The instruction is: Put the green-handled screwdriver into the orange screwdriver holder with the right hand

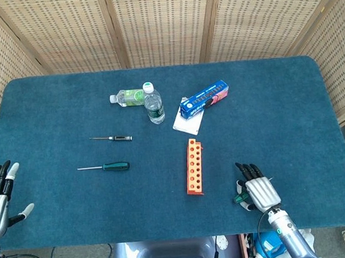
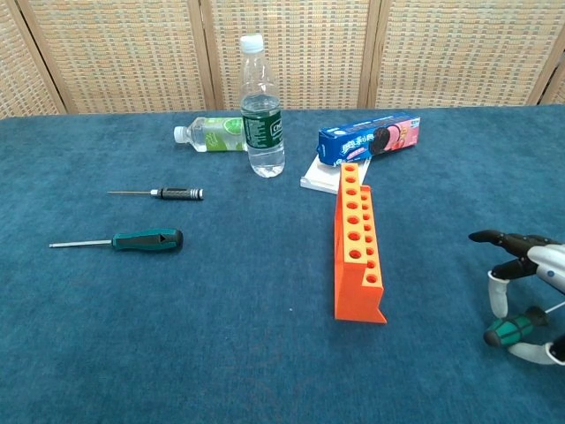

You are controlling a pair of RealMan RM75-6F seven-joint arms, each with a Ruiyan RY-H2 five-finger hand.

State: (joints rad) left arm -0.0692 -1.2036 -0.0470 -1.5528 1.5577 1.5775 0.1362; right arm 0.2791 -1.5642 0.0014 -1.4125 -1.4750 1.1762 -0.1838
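orange screwdriver holder [image 2: 357, 246] holes bare, right hand [image 1: 257, 190] gripping green-handled screwdriver [image 2: 508, 329]

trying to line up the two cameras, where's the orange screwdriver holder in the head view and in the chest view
Head view: the orange plastic screwdriver holder lies just right of centre, a long block running toward the near table edge.
Chest view: the same holder stands right of centre, its rows of holes facing up.
Shared landmark: the blue cookie box just beyond the holder's far end in both views.

The worktop [image 1: 292, 118] is covered in matt blue cloth; beside the glossy orange plastic holder [image 1: 193, 166], woven cane screens [image 1: 163, 21] are seen behind.
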